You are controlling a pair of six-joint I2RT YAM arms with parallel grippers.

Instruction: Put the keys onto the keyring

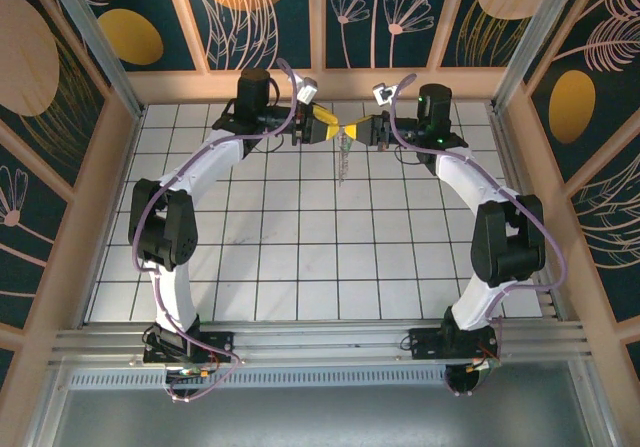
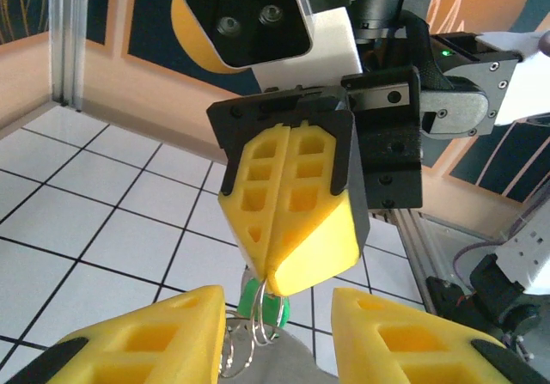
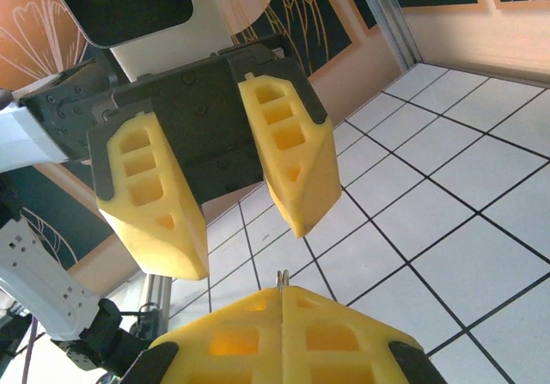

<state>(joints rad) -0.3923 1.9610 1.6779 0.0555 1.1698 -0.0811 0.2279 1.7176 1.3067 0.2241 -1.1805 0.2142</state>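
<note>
In the top view my two grippers meet tip to tip over the far middle of the floor. My right gripper (image 1: 362, 127) (image 2: 275, 283) (image 3: 282, 294) is shut on the keyring (image 2: 251, 332) (image 3: 281, 277), whose thin silvery wire loops stick out of its yellow tips. A key with a bright green head (image 2: 254, 305) hangs on the loops just below those tips, and a small silvery cluster (image 1: 345, 159) dangles under them. My left gripper (image 1: 325, 125) (image 2: 277, 313) (image 3: 247, 248) is open, its fingers either side of the ring and right fingertips. Nothing is pinched in it.
The floor is white tile with a dark grid (image 1: 300, 257), boxed in by wooden-framed patterned walls (image 1: 90, 147). An aluminium rail (image 1: 320, 342) runs along the near edge, where both arm bases are bolted. A flat grey shape (image 2: 288, 362) lies low between my left fingers.
</note>
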